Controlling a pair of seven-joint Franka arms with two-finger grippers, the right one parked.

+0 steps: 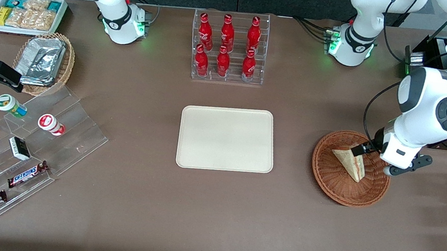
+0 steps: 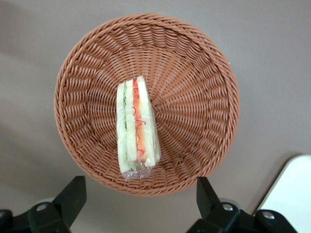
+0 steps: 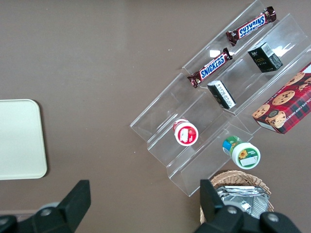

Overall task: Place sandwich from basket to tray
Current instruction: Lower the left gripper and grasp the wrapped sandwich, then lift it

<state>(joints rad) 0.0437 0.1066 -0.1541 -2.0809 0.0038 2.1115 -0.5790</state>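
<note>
We see the wrapped sandwich [image 2: 136, 127] lying inside the reddish wicker basket [image 2: 204, 97], near its rim. Our gripper [image 2: 141, 201] hovers above the basket edge, fingers spread wide, touching nothing. The cream tray [image 1: 227, 139] lies well apart, with bare table [image 1: 293, 152] between.

Plastic-wrapped triangular white-bread sandwich [image 2: 136, 127] with red and green filling lies on edge inside round reddish-brown wicker basket [image 2: 204, 77], well apart from bare flat cream rectangular tray [image 1: 227, 139], gripper [image 2: 138, 204] above the basket.

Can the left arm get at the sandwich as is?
Probably yes. The end effector is open above the basket, fingers set wider than the sandwich, which lies wrapped and alone there with nothing over it.
</note>
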